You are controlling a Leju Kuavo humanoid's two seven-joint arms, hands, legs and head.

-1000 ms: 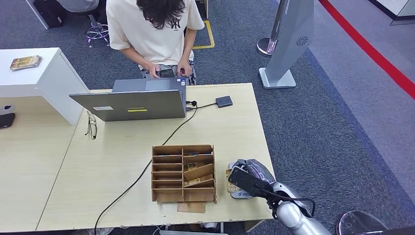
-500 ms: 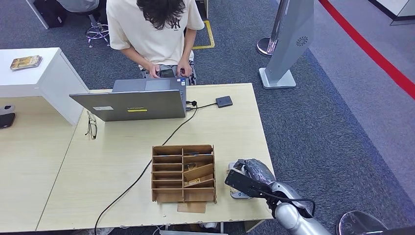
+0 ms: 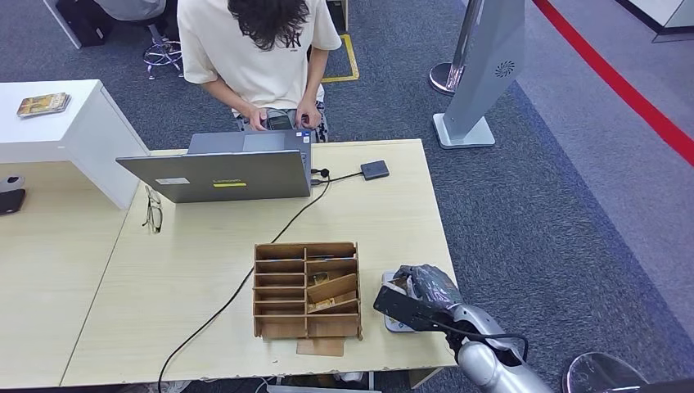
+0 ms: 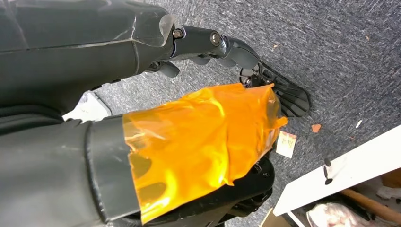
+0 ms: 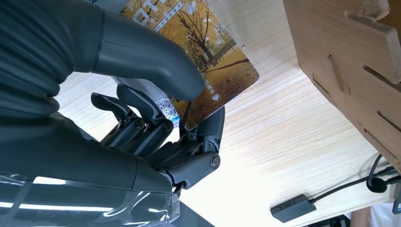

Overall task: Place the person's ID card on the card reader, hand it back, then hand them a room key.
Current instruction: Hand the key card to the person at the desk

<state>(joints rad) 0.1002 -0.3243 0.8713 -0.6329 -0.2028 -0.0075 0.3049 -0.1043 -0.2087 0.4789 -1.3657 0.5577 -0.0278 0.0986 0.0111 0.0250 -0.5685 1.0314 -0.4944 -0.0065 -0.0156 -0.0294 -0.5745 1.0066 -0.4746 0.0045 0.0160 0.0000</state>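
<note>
My right hand (image 3: 421, 291) is low over the table's near right corner, just right of the wooden slotted box (image 3: 307, 289). It pinches a card (image 5: 208, 56) printed with golden autumn trees between thumb and fingers (image 5: 142, 113); a sliver of the card (image 3: 398, 284) peeks out in the head view. A pale flat item (image 3: 391, 323) lies on the table under the hand. The small black card reader (image 3: 375, 169) sits at the far right, cabled to the laptop (image 3: 221, 173). My left hand (image 4: 198, 142) hangs over the carpet and holds nothing.
A person (image 3: 258, 57) sits behind the laptop, looking down at a phone (image 3: 278, 122) in both hands. A black cable (image 3: 245, 282) crosses the table (image 3: 205, 262). Glasses (image 3: 153, 213) lie at the left. A grey stand (image 3: 483, 74) is on the carpet at the right.
My right hand has sunk a little and drifted slightly left toward the table with the card. The person and the other objects are unmoved.
</note>
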